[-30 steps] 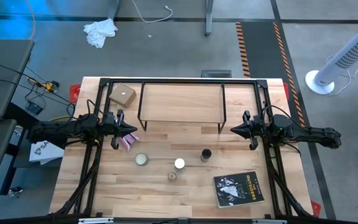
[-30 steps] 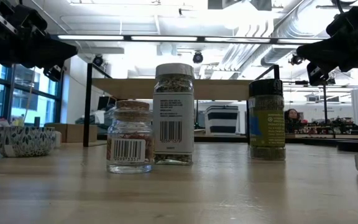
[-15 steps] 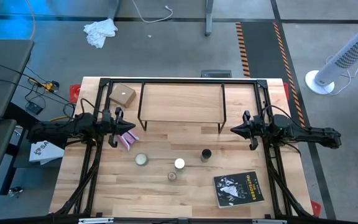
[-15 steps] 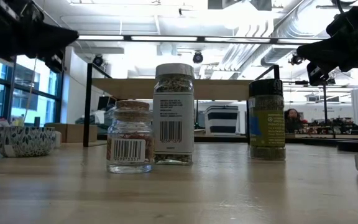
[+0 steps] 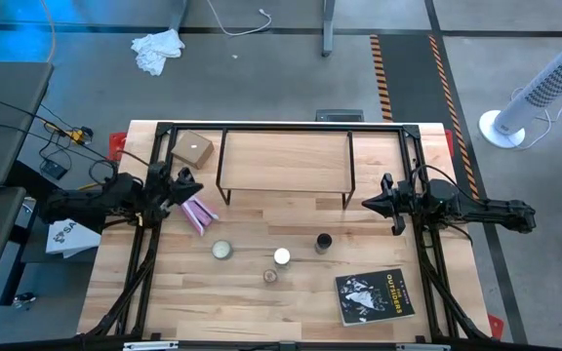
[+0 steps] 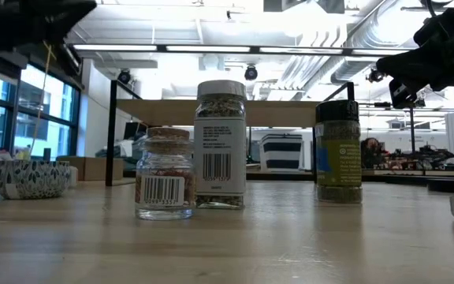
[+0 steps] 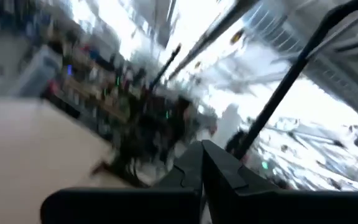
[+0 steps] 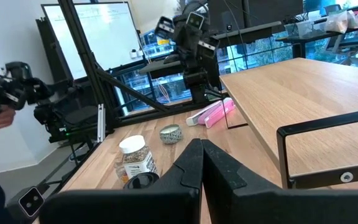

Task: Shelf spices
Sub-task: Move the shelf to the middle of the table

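From above, the pale wooden table (image 5: 291, 312) carries the shelf (image 5: 286, 161), a flat light-wood rectangle on thin black metal legs, standing at the far middle. In front of it stand three small round jars: the white-capped jar (image 5: 281, 256), the dark jar (image 5: 323, 242) and the small glass jar (image 5: 270, 277). A flat round tin (image 5: 221, 251) sits to their left, a pink packet (image 5: 199, 214) beyond that, a dark book (image 5: 374, 294) at the near right and a cardboard box (image 5: 192, 147) in the far left corner. The left gripper (image 5: 185, 185) hangs by the pink packet, well apart from the jars; the right gripper (image 5: 377, 204) hangs to the right of the shelf's front edge, its fingers drawn together on nothing.

At table height, the small glass jar (image 6: 164, 184) has a cork lid and reddish contents, the white-capped jar (image 6: 221, 145) is tall with a barcode label, and the dark jar (image 6: 338, 152) holds greenish flakes.

The left wrist view is blurred, though its fingers (image 7: 219, 169) meet at a point, gripping nothing.

The right wrist view shows the shelf (image 8: 303, 112) top just beside its closed fingers (image 8: 216, 165).
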### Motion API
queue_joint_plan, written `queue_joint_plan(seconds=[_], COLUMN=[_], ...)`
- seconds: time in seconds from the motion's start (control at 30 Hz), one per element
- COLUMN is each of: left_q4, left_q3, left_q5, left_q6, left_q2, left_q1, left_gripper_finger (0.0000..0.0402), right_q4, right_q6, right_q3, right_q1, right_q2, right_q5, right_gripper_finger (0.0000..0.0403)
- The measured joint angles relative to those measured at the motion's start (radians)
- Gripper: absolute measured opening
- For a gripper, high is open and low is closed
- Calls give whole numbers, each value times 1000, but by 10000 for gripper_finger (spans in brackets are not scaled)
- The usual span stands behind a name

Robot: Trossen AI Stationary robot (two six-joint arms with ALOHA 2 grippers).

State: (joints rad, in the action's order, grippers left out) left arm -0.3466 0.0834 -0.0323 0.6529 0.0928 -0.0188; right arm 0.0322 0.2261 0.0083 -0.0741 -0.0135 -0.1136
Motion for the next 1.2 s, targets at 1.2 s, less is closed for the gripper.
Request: queue_joint_plan(seconds=[1.2], left_q4=[1178], left_q3=[1382], left_q5=[-534], left_q6=[-237], left_q2=[989], left_q1=[-181], left_gripper_finger=[0], right_q4=[266], right_q6=[402], right_q3=[261], right_q1=[0], right_q2=[-178], right_q5=[320], right_gripper_finger=[0])
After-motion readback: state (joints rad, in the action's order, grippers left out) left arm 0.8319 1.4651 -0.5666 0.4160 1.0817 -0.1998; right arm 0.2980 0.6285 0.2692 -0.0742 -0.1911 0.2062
